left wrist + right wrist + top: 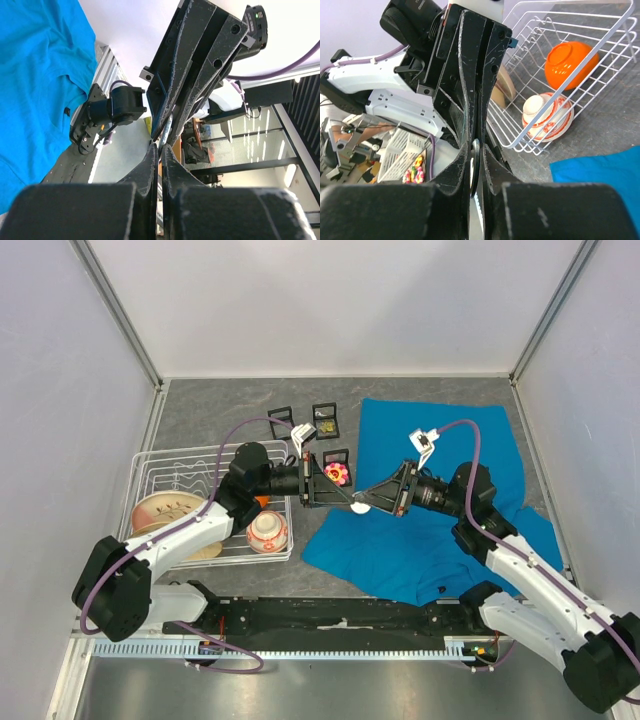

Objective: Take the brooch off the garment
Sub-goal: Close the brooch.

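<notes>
The teal-blue T-shirt (440,540) lies spread on the right half of the grey table; it also shows in the left wrist view (35,75) and the right wrist view (605,170). The brooch (360,508) is a thin white round disc, held in the air just off the shirt's left edge. My right gripper (357,503) is shut on it; in its wrist view (476,145) the disc (476,160) stands edge-on between the fingers. My left gripper (349,500) meets it tip to tip, its jaws (161,146) pinched on a thin metal part (166,131) of the brooch.
A white wire basket (150,465) at the left holds a tan plate (165,512), a patterned bowl (268,530) and an orange bowl (570,57). Small black boxes (325,420) stand behind the grippers; one (338,473) holds a pink and yellow brooch. Walls enclose the table.
</notes>
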Robot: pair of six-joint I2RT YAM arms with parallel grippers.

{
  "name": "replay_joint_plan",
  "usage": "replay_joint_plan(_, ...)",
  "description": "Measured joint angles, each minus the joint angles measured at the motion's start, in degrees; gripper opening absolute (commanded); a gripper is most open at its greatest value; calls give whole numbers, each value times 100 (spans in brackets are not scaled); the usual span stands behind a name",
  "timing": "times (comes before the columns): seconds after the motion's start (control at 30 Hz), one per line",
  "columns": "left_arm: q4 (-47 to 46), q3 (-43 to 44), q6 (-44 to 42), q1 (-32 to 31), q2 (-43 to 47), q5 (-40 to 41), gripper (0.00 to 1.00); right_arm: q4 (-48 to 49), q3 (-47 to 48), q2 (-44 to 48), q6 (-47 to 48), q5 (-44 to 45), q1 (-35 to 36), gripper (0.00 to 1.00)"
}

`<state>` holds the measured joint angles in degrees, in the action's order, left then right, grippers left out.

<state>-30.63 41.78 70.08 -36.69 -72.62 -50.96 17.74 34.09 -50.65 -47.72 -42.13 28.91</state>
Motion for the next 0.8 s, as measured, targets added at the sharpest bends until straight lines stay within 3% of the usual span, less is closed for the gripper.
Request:
replay_joint_plan(0.33, -33, -94, 164, 63, 0, 164, 2, -87, -96, 151, 2, 1056, 431, 5)
replay_joint_plan(0.47, -81, -94, 225, 70, 0, 256, 2, -109, -109, 205, 7, 1510, 597, 11)
replay_joint_plan(0.63, -120, -94, 284, 68, 0, 297, 2, -74, -151, 258, 76, 1853, 743, 12)
replay_joint_plan(0.7, -127, -101, 310, 68, 0, 315, 2, -66, -151, 258, 144, 1882, 758, 5)
replay_joint_plan(0.8, -133, -136, 345, 68, 2, 332, 2, -68, -157, 254, 278, 1862, 767, 2)
